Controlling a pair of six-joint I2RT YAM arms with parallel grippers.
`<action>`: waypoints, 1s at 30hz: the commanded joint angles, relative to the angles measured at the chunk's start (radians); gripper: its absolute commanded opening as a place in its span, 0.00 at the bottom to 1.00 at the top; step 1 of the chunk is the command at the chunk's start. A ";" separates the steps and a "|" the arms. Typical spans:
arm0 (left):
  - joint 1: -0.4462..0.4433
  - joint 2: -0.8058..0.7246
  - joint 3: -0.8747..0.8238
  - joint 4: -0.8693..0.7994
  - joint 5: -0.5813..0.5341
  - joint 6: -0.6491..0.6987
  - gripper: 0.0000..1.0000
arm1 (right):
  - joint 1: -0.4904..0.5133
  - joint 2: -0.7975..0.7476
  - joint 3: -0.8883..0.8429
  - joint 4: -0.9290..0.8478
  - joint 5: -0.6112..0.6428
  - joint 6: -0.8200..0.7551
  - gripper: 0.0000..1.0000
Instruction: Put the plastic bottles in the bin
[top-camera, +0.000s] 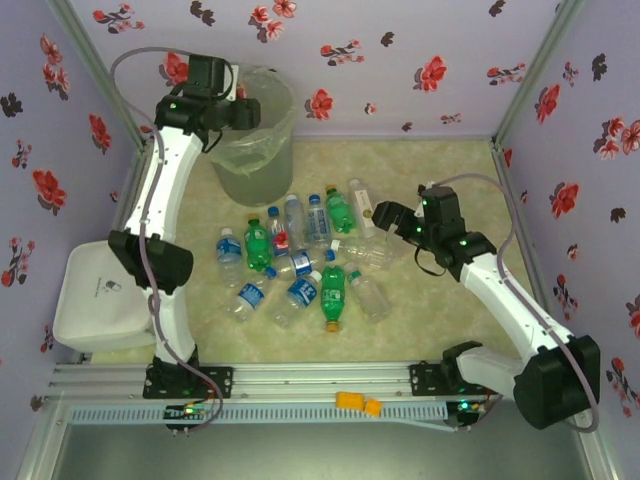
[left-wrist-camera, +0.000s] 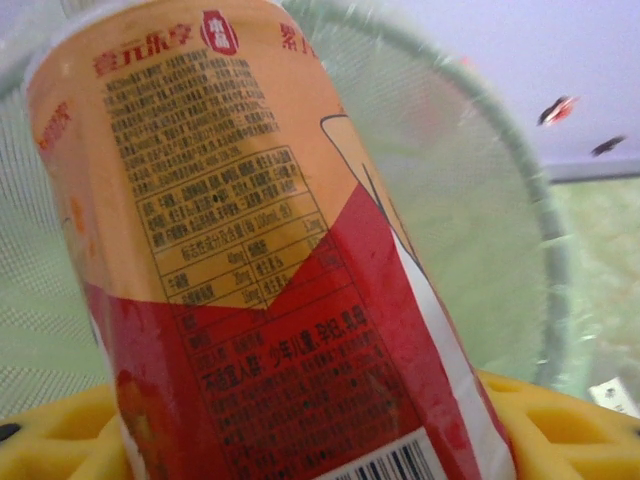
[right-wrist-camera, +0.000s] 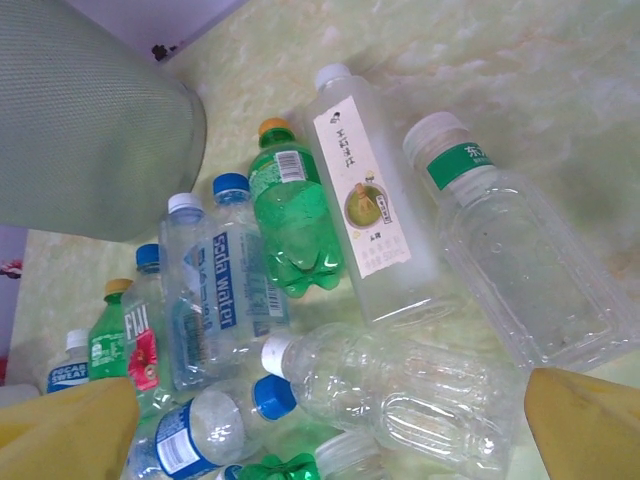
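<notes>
My left gripper (top-camera: 236, 106) hangs at the rim of the bin (top-camera: 252, 140), opening around a plastic bottle with an orange and red label (left-wrist-camera: 250, 260). That bottle stands between the yellow fingers (left-wrist-camera: 560, 420), with the bin's mesh wall (left-wrist-camera: 470, 230) right behind it. Several plastic bottles (top-camera: 300, 262), clear, blue-labelled and green, lie in a pile mid-table. My right gripper (top-camera: 385, 215) hovers open over the pile's right side. Below its yellow fingertips (right-wrist-camera: 70, 430) lies a clear white-capped bottle (right-wrist-camera: 400, 395), untouched. Beside it lie a green bottle (right-wrist-camera: 290, 220) and a pale square bottle (right-wrist-camera: 365, 210).
A white tub (top-camera: 95, 300) sits at the table's left edge by the left arm. A small yellow-orange piece (top-camera: 358, 403) rests on the front rail. Floral walls and metal posts (top-camera: 525, 75) close in the back and both sides.
</notes>
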 joint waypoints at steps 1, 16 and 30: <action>0.002 0.039 0.073 -0.125 -0.053 0.027 0.66 | 0.016 0.024 0.013 -0.019 0.047 -0.020 1.00; 0.002 -0.038 0.162 -0.167 -0.087 -0.022 1.00 | 0.114 0.040 0.041 -0.017 0.169 -0.084 1.00; 0.001 -0.724 -0.745 0.170 -0.056 -0.145 1.00 | 0.143 0.109 0.021 0.019 0.112 -0.120 1.00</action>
